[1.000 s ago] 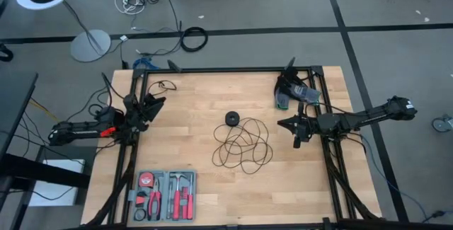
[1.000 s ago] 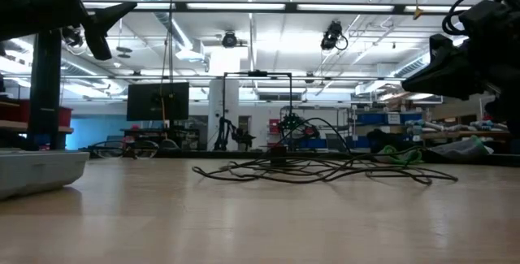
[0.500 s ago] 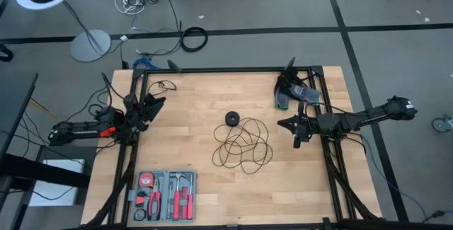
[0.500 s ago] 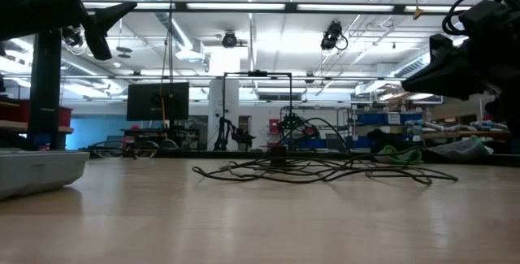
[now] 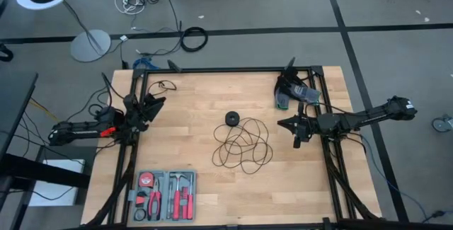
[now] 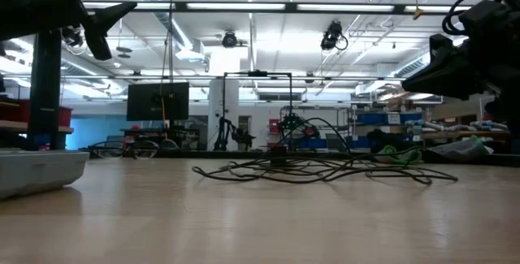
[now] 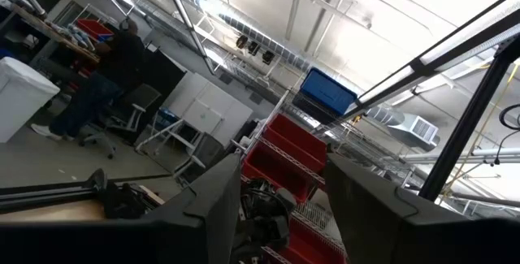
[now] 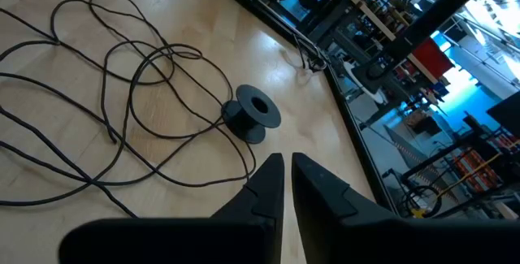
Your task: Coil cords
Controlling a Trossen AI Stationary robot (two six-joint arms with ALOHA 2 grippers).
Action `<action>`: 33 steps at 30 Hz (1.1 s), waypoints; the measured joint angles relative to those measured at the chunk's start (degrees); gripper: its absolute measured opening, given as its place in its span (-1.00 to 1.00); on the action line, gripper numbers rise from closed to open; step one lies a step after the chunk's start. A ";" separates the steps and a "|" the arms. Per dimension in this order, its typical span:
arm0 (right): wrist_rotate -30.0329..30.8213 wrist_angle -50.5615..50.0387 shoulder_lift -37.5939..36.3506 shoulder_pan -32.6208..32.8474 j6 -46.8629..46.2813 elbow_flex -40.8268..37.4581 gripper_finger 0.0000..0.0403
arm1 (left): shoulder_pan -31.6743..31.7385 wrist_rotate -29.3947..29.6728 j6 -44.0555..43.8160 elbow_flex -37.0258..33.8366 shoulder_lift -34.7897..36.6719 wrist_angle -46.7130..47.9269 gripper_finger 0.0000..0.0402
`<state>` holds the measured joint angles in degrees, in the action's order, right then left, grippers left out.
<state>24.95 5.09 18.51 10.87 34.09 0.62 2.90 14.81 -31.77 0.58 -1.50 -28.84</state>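
Nothing has moved since the earlier frames: both arms and the cord lie exactly as they did. Thin black cord (image 5: 243, 146) sprawls in loose, overlapping loops near the middle of the table (image 5: 198, 110), its small round puck (image 5: 232, 118) lying at the far edge of the tangle, touching the loops. Right pincer (image 5: 283, 124) hangs at the table's right side, tips pressed almost together, holding nothing; in its wrist view the fingers (image 8: 268, 184) point toward the puck (image 8: 252, 114) with the loops (image 8: 122, 110) spread left of it. Left pincer (image 5: 157, 103) waits at the left rail, well apart from the cord, jaws parted around nothing; its wrist view looks up into the room. A tool tray (image 5: 163, 195) sits at the near left corner, clear of the work. Judgement: coiling not yet begun. Right arm is much the nearer; cord lies out from its tips toward table centre, loops first, so a reach from that side meets the loose loops before the puck end. The tangle has no clear long axis.
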 joint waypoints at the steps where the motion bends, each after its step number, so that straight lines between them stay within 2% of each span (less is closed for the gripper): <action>1: 0.02 0.00 0.01 0.02 0.00 0.00 -0.86 | -0.02 0.00 0.02 0.00 0.00 0.00 -0.09; 21: -0.09 0.55 0.01 0.00 -0.80 0.00 -0.86 | -0.01 -0.02 0.01 0.00 0.01 0.00 -0.09; 24: -2.48 0.72 0.01 0.04 -8.05 0.00 -0.86 | -0.02 0.00 0.00 0.00 0.02 0.00 -0.09; 28: -6.54 2.65 -0.01 0.06 -22.57 0.00 -0.86 | -0.02 -0.02 0.02 0.01 0.00 -0.01 -0.09; 33: -7.17 4.07 -0.01 0.07 -34.93 0.00 -0.86 | -0.02 -0.02 0.02 0.02 0.01 0.00 -0.09</action>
<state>17.78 9.16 18.50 10.94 -0.84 0.62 2.87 14.79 -31.75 0.60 -1.48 -28.84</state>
